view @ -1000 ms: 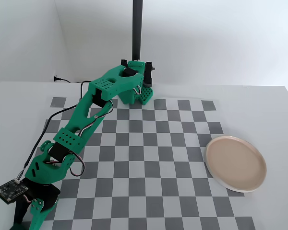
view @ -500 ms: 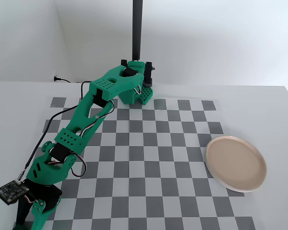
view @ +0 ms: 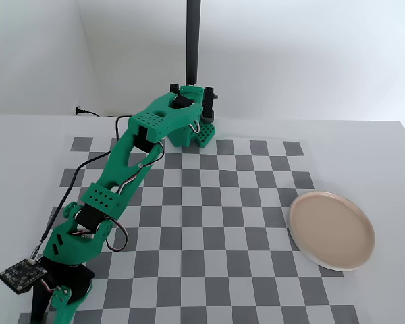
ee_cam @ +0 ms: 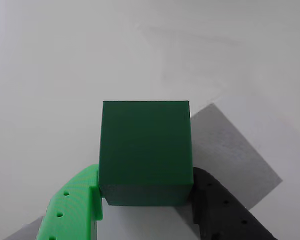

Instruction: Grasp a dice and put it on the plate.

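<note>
Wrist view: dice [ee_cam: 145,150] centre frame, clamped between green and black jaws, counter [ee_cam: 50,75] pale beneath, fixed view: arm [view: 125,172] stretched to lower left of frame, plate [view: 332,229] at right, nothing in it, well apart from arm

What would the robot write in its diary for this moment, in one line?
gripper: shut on small dark green cube | arm: stretched to checkerboard's near-left corner in fixed view | round pale beige-pink plate: empty, far right

I work on a hobby or lab test bench: a white table [view: 364,145] with a printed checkerboard mat [view: 209,223], bare white walls [view: 290,54], loose wiring.
</note>
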Robot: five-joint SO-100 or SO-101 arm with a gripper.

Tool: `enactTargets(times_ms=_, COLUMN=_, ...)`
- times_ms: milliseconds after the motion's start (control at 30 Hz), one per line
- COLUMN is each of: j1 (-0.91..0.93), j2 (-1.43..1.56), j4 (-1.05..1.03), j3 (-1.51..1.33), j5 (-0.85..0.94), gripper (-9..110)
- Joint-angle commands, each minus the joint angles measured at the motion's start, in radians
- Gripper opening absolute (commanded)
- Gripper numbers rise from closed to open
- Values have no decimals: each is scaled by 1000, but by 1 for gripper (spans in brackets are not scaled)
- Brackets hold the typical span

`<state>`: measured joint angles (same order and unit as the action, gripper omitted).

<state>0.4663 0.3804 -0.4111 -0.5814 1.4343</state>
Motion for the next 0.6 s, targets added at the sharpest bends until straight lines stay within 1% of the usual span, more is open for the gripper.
enactTargets(times_ms=0, j1=-55, j2=183, j4=23, j3=78, j5=-6, gripper=-4)
enactTargets(times_ms=233, j1=-86, j2=239, j4=25, j3=80, j5=0, gripper=-4)
enactTargets(times_ms=400, j1=-100, j2=273, j4=-11, j3=80, j5=-9, gripper=-4)
enactTargets(times_ms=567, j1=-110, j2=301, j4=6, j3=80, j5=-3, gripper=-4)
